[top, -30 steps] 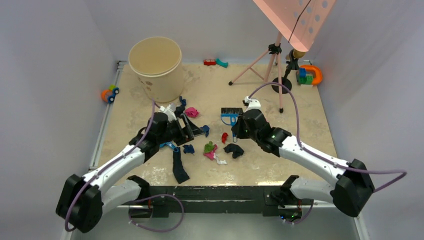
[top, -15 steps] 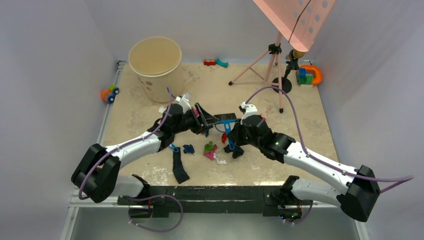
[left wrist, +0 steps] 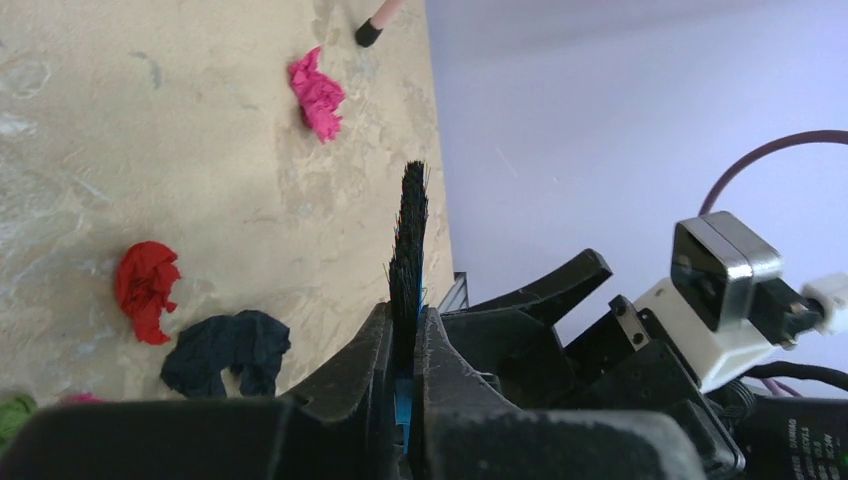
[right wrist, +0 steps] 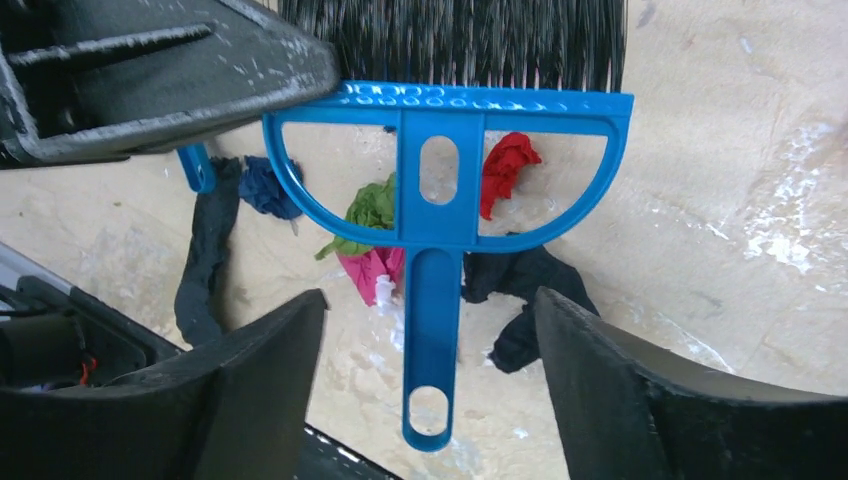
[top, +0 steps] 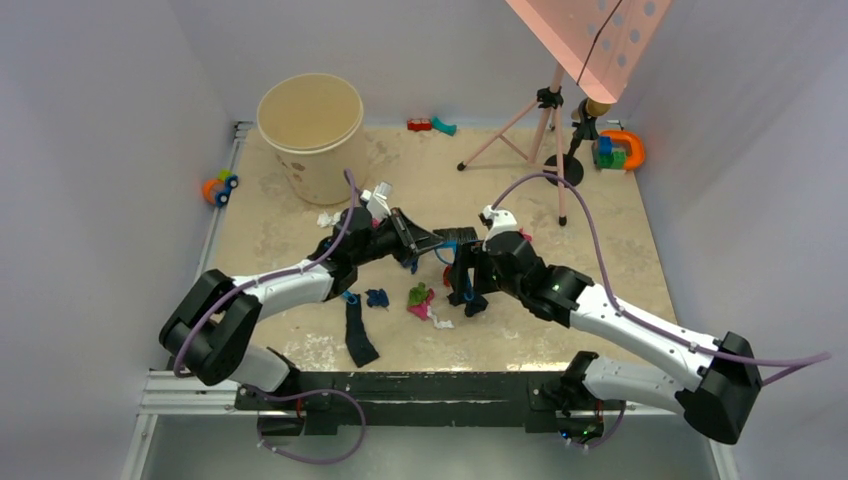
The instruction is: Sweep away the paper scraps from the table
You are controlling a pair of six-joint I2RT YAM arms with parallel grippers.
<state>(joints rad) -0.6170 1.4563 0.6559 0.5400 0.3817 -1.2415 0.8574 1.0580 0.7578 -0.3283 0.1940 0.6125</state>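
A blue hand brush (top: pixel 455 238) with black bristles hangs over the table (top: pixel 600 260) between both grippers. My left gripper (left wrist: pixel 405 315) (top: pixel 425 240) is shut on the brush's bristle head (left wrist: pixel 412 230). The right gripper (right wrist: pixel 430 297) (top: pixel 463 285) is open, its fingers wide on either side of the blue handle (right wrist: pixel 432 330) without touching it. Under the brush lie paper scraps: red (right wrist: pixel 508 165), green (right wrist: pixel 372 210), pink (right wrist: pixel 372 270), black (right wrist: pixel 520 290), navy (right wrist: pixel 262 185) and a long black strip (top: pixel 358 335). Another pink scrap (left wrist: pixel 317 92) lies farther off.
A tall beige bucket (top: pixel 310 125) stands at the back left, with a white scrap (top: pixel 324 218) near its foot. A pink tripod stand (top: pixel 545 130) is at the back right. Small toys (top: pixel 220 187) (top: pixel 432 125) (top: pixel 620 150) sit along the edges.
My left arm swung right from the scraps and its gripper shut on the brush's bristle head. The right gripper opened and let go of the handle.
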